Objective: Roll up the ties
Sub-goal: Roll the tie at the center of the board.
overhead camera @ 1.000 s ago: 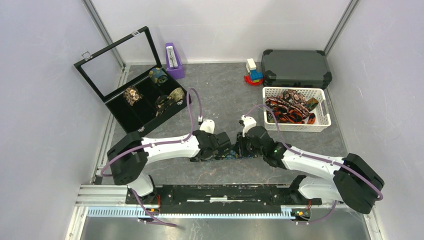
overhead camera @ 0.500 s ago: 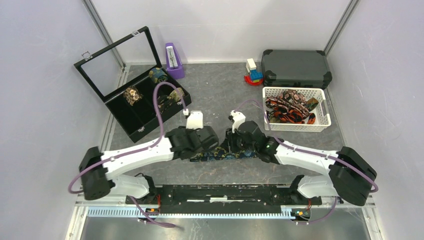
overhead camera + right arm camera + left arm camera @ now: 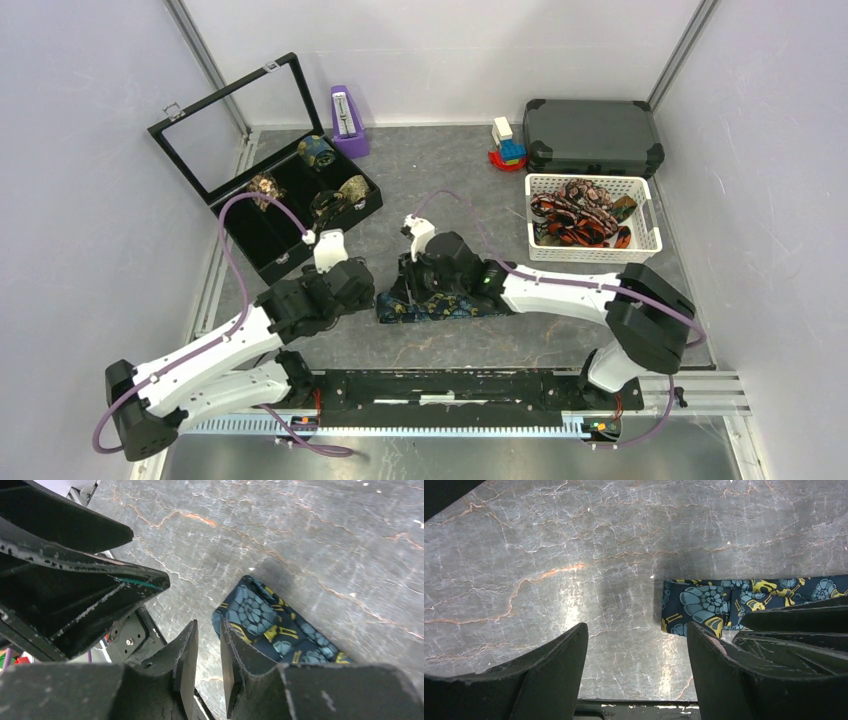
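A dark navy tie [image 3: 452, 307] with blue-gold paisley lies flat as a short strip on the grey table. Its left end shows in the left wrist view [image 3: 696, 605] and in the right wrist view [image 3: 260, 622]. My left gripper [image 3: 368, 296] is open and empty [image 3: 638, 635], just left of that end. My right gripper [image 3: 404, 291] hangs over the same end with its jaws a narrow gap apart [image 3: 210, 630] and nothing between them. The tie lies beside its right finger [image 3: 240, 655]. Rolled ties [image 3: 264, 188] sit in the black box. Loose red-orange and brown ties [image 3: 575, 220] fill the basket.
A black display box [image 3: 255, 245] with its lid up stands at the back left. A white basket [image 3: 645, 242], a dark case [image 3: 592, 135], toy blocks [image 3: 507, 145] and a purple metronome [image 3: 347, 118] stand at the back. The left gripper's fingers [image 3: 75, 595] are close to my right gripper.
Both grippers have moved left. The left arm has drawn back off the tie. The right gripper has gone along the tie to its left end.
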